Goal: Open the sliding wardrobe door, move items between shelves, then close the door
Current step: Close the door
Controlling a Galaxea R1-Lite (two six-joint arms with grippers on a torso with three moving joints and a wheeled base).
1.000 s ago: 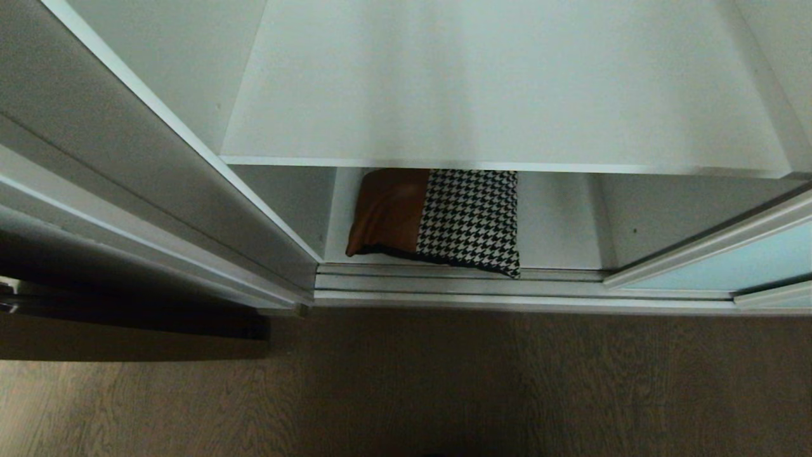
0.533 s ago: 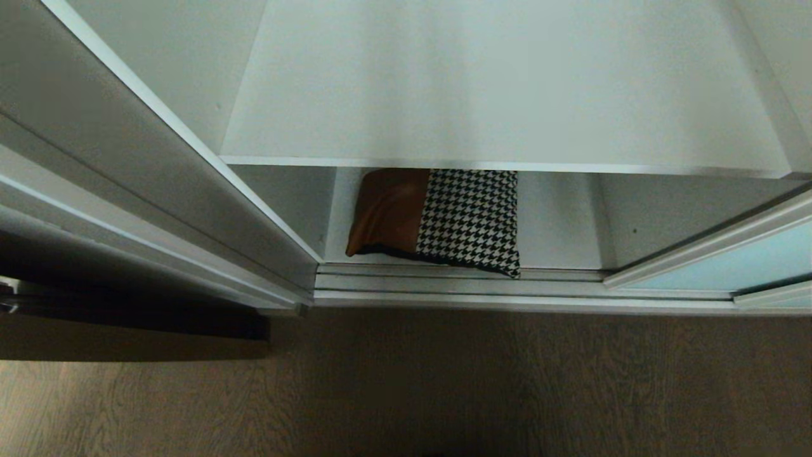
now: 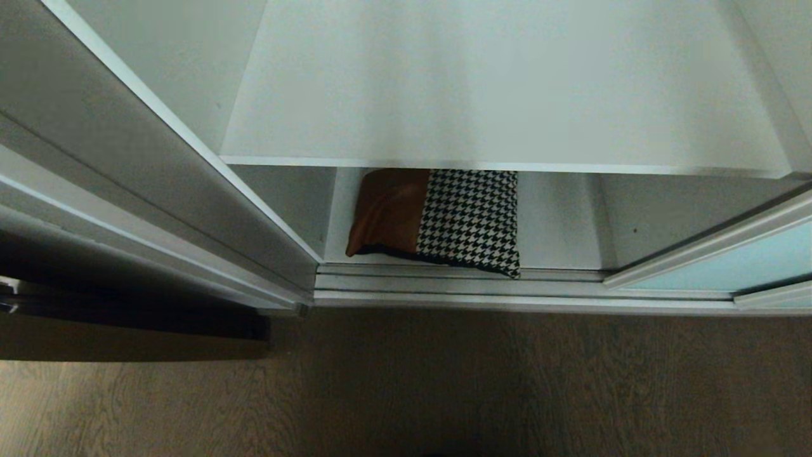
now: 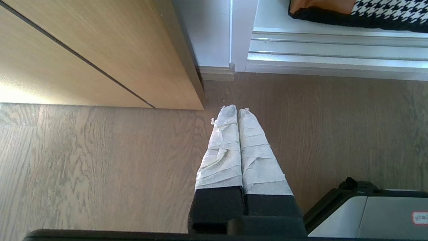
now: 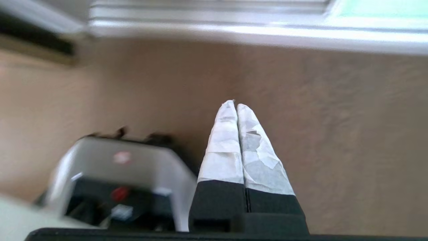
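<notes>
Standing open, the sliding wardrobe door (image 3: 723, 263) left the cushion (image 3: 438, 219) unmoved on the bottom shelf (image 3: 558, 222); both claws, left (image 4: 237, 110) and right (image 5: 235, 104), pressed together, empty.

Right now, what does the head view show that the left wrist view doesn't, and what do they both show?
Only the head view shows the wide white shelf above the cushion and the aqua glass sliding door pushed off to the right, leaving the wardrobe open.

Only the left wrist view shows the left gripper, its wrapped fingers pressed together above the floor, and a light wooden door.

Both show the brown and houndstooth cushion on the bottom shelf, the silver door track in front of it and the wood floor.
</notes>
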